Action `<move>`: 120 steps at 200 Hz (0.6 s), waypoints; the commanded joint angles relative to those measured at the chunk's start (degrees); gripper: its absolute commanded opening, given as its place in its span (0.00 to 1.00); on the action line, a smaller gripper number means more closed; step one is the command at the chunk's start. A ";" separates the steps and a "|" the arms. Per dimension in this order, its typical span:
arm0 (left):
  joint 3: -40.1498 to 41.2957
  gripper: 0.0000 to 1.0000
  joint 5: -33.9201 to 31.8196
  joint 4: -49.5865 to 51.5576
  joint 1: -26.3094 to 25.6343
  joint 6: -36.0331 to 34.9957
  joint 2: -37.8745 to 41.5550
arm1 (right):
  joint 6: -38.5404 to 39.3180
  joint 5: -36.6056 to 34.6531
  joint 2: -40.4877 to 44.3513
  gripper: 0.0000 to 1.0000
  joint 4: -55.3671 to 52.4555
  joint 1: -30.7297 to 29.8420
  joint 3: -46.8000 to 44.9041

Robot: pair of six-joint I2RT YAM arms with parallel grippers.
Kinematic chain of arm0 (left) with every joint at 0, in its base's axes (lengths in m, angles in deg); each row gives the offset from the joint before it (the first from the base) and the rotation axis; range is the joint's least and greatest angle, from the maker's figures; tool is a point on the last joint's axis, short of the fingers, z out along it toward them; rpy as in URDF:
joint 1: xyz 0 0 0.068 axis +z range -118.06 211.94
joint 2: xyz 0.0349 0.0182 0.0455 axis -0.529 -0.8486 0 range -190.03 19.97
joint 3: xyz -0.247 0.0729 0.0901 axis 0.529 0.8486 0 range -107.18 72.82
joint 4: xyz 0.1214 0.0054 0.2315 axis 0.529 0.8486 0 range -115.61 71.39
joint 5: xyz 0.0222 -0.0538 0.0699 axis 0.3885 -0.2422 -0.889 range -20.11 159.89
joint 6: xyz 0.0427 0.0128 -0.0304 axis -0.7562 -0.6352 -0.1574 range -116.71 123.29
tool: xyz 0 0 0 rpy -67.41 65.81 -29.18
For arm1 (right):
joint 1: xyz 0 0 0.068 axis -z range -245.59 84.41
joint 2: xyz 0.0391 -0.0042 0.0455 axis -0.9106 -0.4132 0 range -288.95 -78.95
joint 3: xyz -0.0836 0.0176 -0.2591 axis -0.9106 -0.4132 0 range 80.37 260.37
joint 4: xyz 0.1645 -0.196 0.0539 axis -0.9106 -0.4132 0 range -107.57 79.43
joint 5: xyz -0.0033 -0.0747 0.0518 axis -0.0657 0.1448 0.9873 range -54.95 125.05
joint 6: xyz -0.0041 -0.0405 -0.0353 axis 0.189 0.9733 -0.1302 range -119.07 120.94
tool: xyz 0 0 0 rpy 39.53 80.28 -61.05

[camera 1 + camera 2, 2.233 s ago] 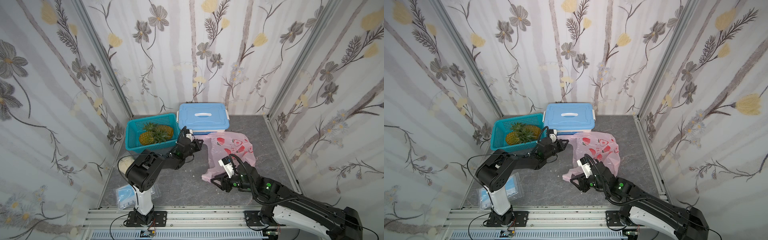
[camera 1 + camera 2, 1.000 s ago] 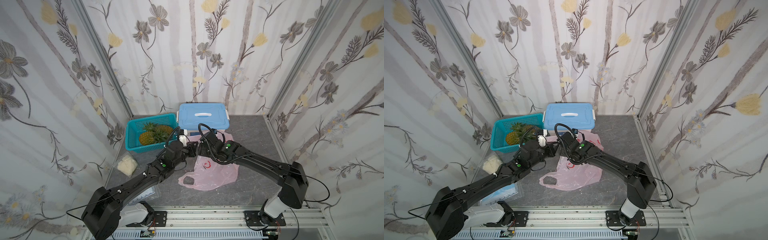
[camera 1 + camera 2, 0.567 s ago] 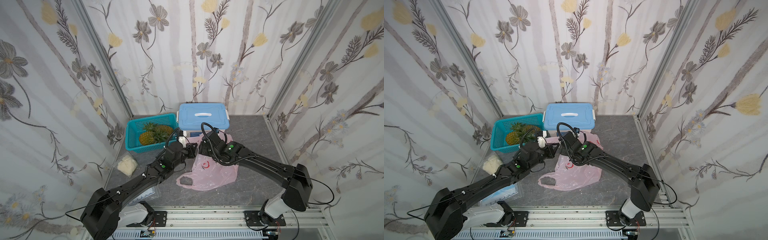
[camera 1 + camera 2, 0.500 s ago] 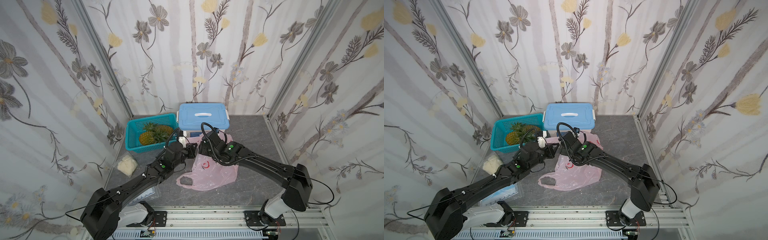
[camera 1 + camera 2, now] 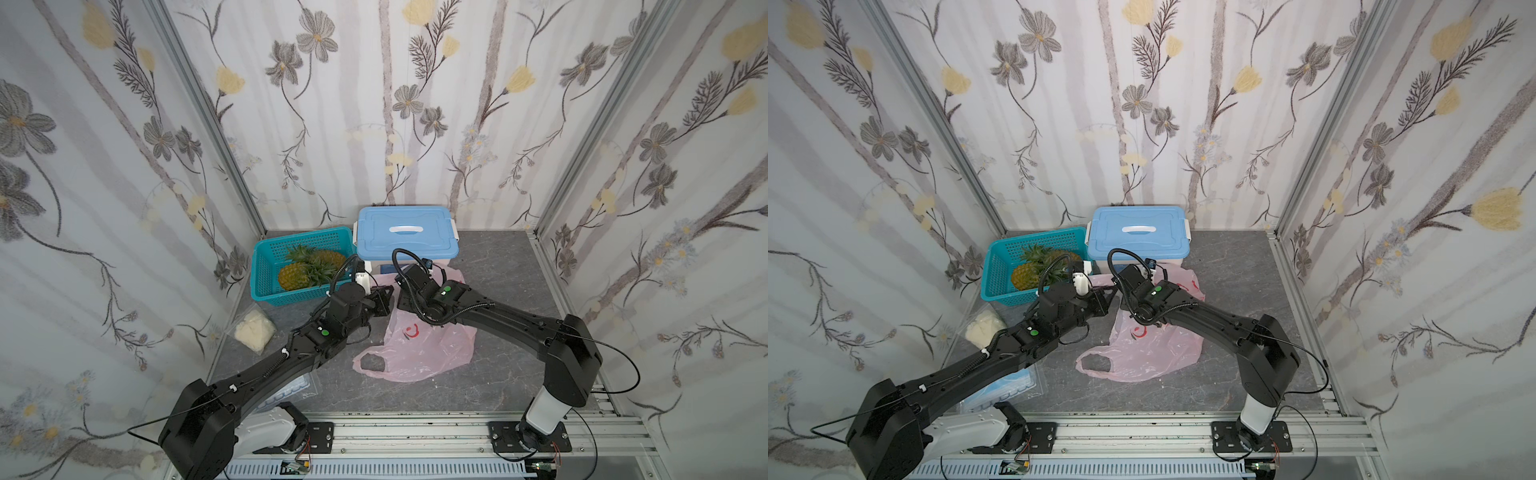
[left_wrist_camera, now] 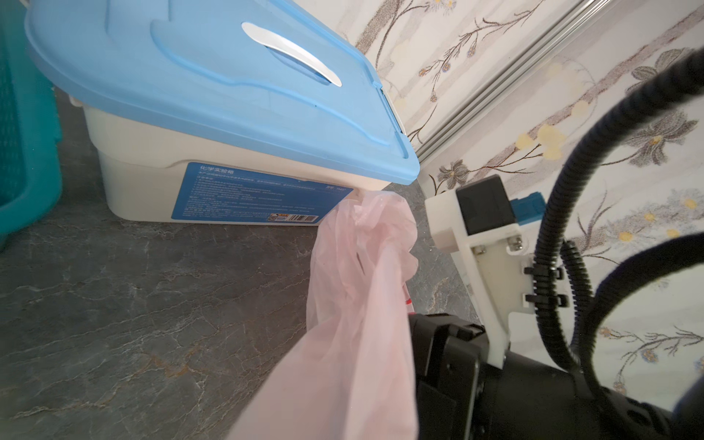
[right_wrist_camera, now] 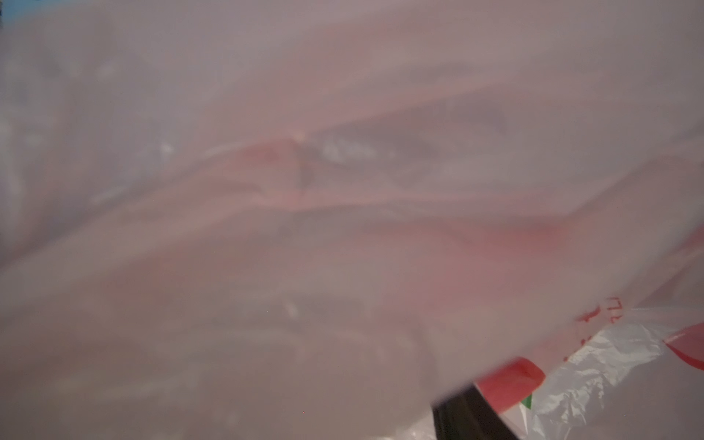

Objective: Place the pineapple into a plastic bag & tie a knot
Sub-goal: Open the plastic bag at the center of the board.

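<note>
**Plastic bag gripped at one handle; pineapple not yet loaded**

1. Lower centre of both top views: the plastic bag lies flat on the grey table. One handle loop rests open on the surface at the bag's lower left.
2. Centre: the left gripper is clamped on the bag's other handle, which runs taut from it in the left wrist view.
3. The right gripper sits just beside the left, over the bag's upper edge. Pink film covers the right wrist view (jaw state cannot be determined).
4. Upper left of centre: the pineapple lies in the teal basket, apart from the bag. The blue-lidded box stands immediately right of the basket.
</note>
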 commanded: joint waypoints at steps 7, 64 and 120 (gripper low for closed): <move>-1.55 0.00 -3.41 1.93 0.02 0.65 0.38 | 1.17 -0.59 2.17 0.39 0.02 -0.03 -2.61; -3.22 0.00 -8.75 8.90 0.04 0.89 -1.71 | 11.99 2.48 10.25 0.00 0.31 0.06 -6.38; -2.51 0.72 3.43 10.25 0.09 -5.05 0.44 | 20.72 18.61 15.53 0.00 -0.46 4.75 -6.52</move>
